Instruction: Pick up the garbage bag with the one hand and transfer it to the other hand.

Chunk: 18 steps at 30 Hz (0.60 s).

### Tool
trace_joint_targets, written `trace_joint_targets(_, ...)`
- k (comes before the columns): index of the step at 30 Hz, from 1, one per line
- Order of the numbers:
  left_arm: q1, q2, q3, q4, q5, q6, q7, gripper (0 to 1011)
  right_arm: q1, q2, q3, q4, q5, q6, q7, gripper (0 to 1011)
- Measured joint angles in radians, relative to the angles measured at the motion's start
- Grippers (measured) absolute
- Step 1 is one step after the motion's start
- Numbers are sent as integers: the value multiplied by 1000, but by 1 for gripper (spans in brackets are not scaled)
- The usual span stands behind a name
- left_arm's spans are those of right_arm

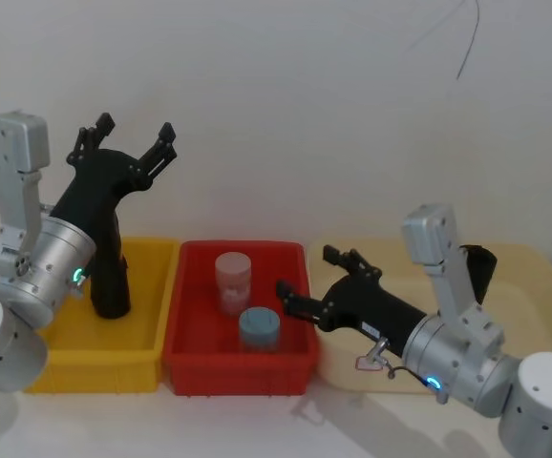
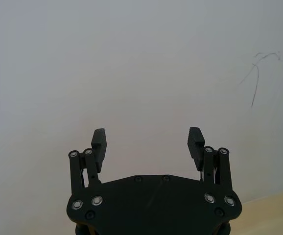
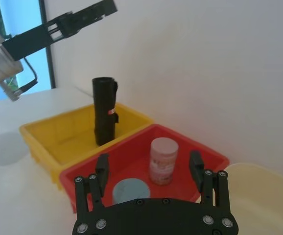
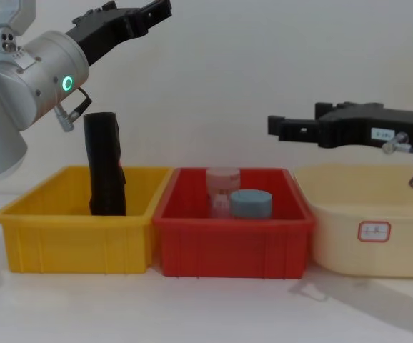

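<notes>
Progress stands at the very start, as we judge it.

From the head view, we see the garbage bag (image 1: pixel 111 286) upright in the yellow bin (image 1: pixel 95 372). The left tool (image 1: pixel 133 134) is raised above it, fingers spread and empty. The right tool (image 1: pixel 307 272) hovers over the right edge of the red bin (image 1: pixel 238 372), fingers likewise apart.

From the left wrist view, we find nothing between the spread fingers (image 2: pixel 98 139) but bare wall (image 2: pixel 141 58).

From the right wrist view, we look past that arm's parted fingers (image 3: pixel 102 166) to the bag, which stands untouched in its bin.

From the chest view, the bag rises above the bin walls, just below the left arm's green ring (image 4: pixel 66 83).

Neither the pick-up nor the handover is done. We reckon the right tool must come down, close on the bag and lift it before the left one can take it.
</notes>
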Motion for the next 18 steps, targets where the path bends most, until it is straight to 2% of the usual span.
trace_joint_targets(13, 2, 5, -5, -2, 8, -3, 11, 1002, 40, -5, -48, 41, -4, 33, 21, 999)
trace_joint_targets(18, 2, 6, -5, -2, 10, -4, 12, 1002, 70, -11, -67, 80, -6, 44, 32, 1000)
